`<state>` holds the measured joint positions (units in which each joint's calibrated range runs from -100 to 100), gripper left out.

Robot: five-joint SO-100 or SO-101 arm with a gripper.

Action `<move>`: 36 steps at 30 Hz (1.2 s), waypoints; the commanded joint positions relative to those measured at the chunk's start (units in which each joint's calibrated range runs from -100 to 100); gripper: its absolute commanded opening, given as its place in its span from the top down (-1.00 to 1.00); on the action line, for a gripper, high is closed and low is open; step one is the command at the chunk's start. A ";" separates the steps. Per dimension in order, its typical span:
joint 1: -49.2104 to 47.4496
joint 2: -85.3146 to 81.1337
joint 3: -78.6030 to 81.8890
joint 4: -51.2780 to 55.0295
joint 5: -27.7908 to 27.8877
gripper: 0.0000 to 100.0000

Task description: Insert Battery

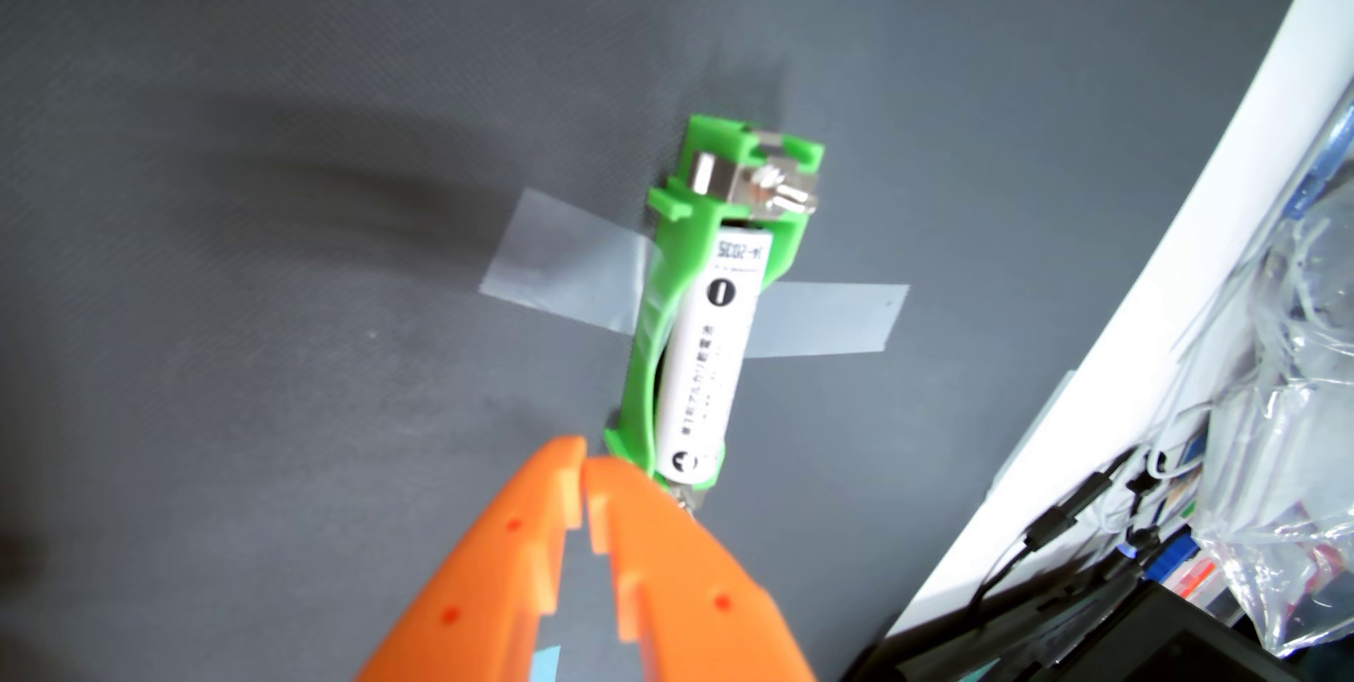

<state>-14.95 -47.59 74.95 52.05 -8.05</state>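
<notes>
Wrist view: battery (707,367) sits in green holder (652,352); jaws closed, empty.

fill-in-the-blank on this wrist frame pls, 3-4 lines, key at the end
1. The white battery lies inside a holder whose colour is ____.
2. The holder is fixed to the grey mat with strips of ____.
3. The orange tool has its fingertips ____, with nothing between them.
4. In this view the tool sits at the holder's ____ end.

Missing words: green; tape; closed together; lower
</notes>
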 commanded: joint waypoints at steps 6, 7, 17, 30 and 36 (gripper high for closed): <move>0.43 -0.72 0.28 -0.40 0.22 0.97; 0.43 -0.72 0.28 -0.31 0.22 0.97; 0.31 -0.72 0.28 -0.31 0.22 0.97; -0.87 -0.81 0.28 -0.48 0.22 0.97; -0.87 -0.81 0.28 -0.48 0.22 0.97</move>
<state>-15.44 -47.67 75.50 52.05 -8.05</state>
